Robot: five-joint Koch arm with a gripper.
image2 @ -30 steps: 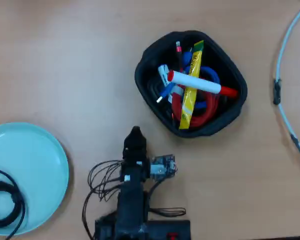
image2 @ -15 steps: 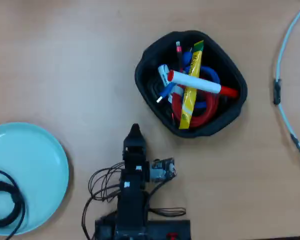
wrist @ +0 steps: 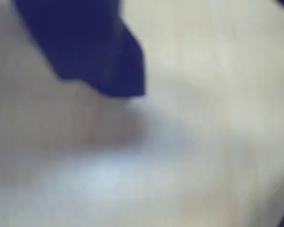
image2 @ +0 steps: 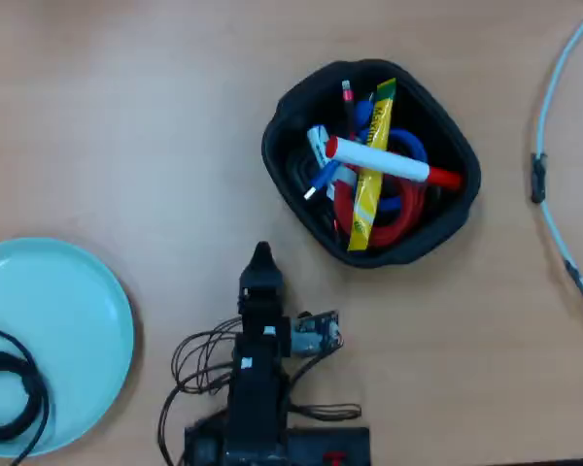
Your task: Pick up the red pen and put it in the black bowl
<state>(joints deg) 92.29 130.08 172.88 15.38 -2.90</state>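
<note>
In the overhead view the red pen [image2: 384, 162], white barrel with a red cap, lies slanted on top of the things inside the black bowl [image2: 272, 155] at the upper middle. My gripper [image2: 261, 256] is below and to the left of the bowl, apart from it and over bare table, pointing up the picture. Its jaws lie one behind the other there, so only one dark tip shows. The wrist view is badly blurred: one dark blue finger [wrist: 94, 52] over pale table, with neither the pen nor the bowl in sight.
The bowl also holds a yellow flat packet [image2: 369, 184], a coiled red cable [image2: 398, 221] and blue items. A light blue plate [image2: 58, 330] with a black cable coil [image2: 10, 398] sits at the lower left. A pale cable [image2: 554, 146] runs along the right edge.
The arm has shifted only slightly near the bottom of the overhead view. The pen and the bowl's other contents have not moved.
</note>
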